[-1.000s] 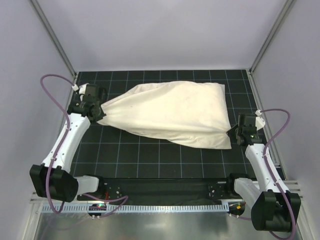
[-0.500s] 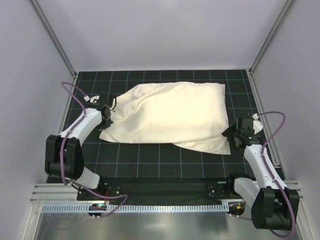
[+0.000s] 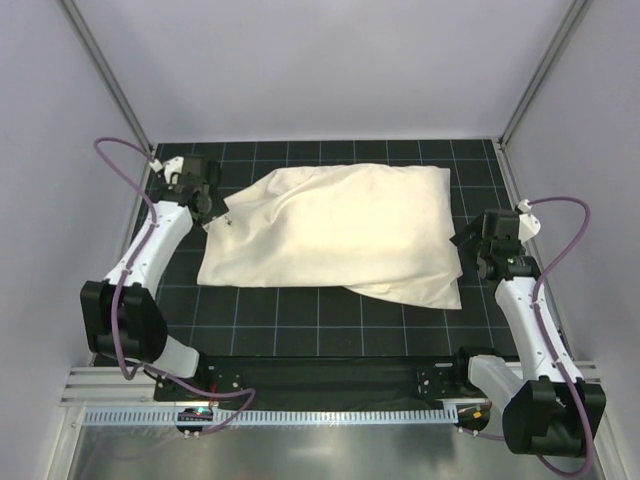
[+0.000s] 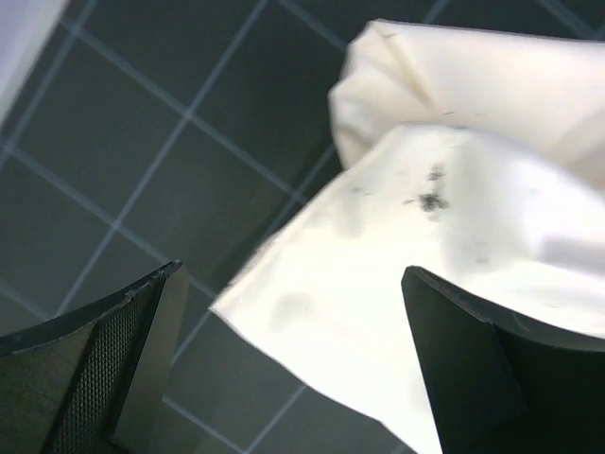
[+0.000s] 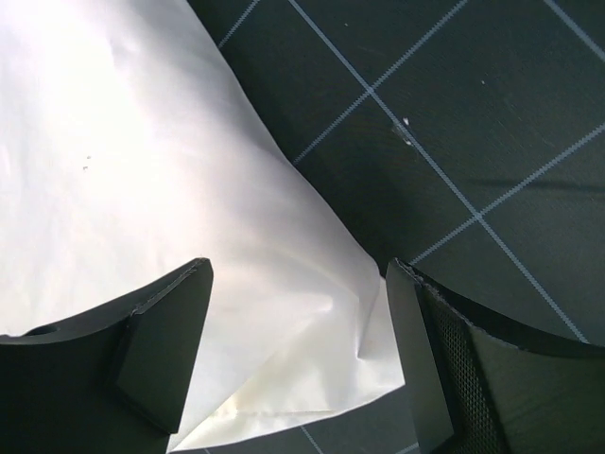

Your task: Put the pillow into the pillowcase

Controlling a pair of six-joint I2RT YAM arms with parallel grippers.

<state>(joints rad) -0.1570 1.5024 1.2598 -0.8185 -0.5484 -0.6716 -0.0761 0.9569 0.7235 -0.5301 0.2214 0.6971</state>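
On black gridded mat (image 3: 300, 330), pillowcase (image 3: 340, 230), grey walls (image 3: 320, 70)

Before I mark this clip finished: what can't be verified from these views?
- The pillow: top view, wholly covered by the pillowcase; only a plump bulge shows.
- The pillowcase opening: left wrist view, blurred and cut off at the right edge.
- The dark specks on the cloth: left wrist view, too blurred to identify.
- The rest of the pillowcase: right wrist view, cut off by the left and top edges.

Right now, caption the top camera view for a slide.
Plump pillowcase lying on the gridded mat, open left fingers and right fingers at its ends.
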